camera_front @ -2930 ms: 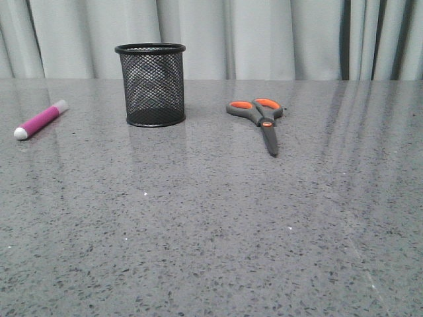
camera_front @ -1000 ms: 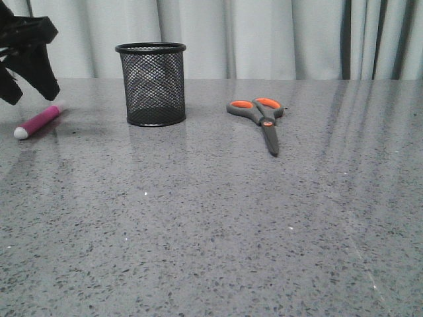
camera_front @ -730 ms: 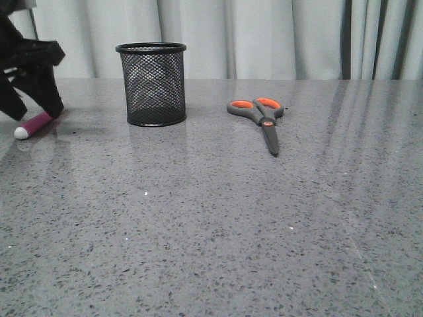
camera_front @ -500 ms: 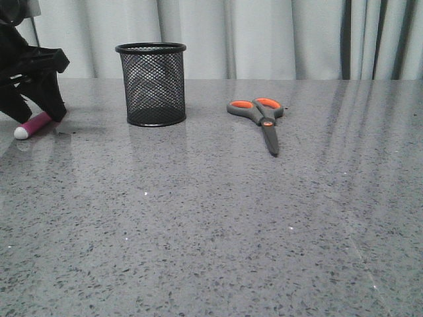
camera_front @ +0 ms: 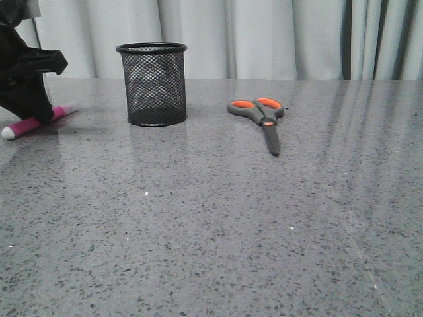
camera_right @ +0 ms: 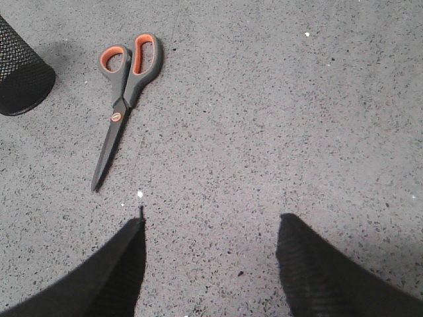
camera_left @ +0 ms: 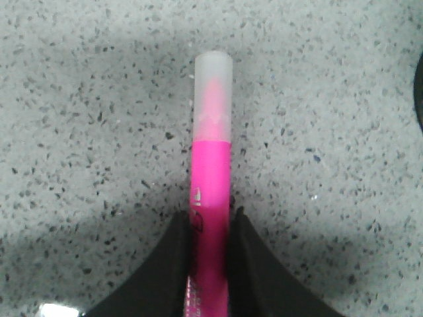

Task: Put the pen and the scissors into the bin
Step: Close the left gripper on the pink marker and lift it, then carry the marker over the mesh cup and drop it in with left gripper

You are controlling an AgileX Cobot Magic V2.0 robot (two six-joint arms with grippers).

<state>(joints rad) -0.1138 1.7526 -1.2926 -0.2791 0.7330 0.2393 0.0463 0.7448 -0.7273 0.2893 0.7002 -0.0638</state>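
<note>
The pen [camera_front: 30, 123] has shifted since a moment ago, its white tip now nearer the table's left edge, and the left gripper [camera_front: 33, 112] has closed in on it. In the left wrist view the black fingers [camera_left: 177, 264] press both sides of the pink barrel, clamped on the pen [camera_left: 211, 185], well left of the bin [camera_front: 151, 84]. The scissors [camera_front: 260, 119] lie flat to the right of the bin, blades pointing toward the camera. The right gripper [camera_right: 211, 264] hangs with fingers spread wide, holding nothing, apart from the scissors [camera_right: 122, 92].
</note>
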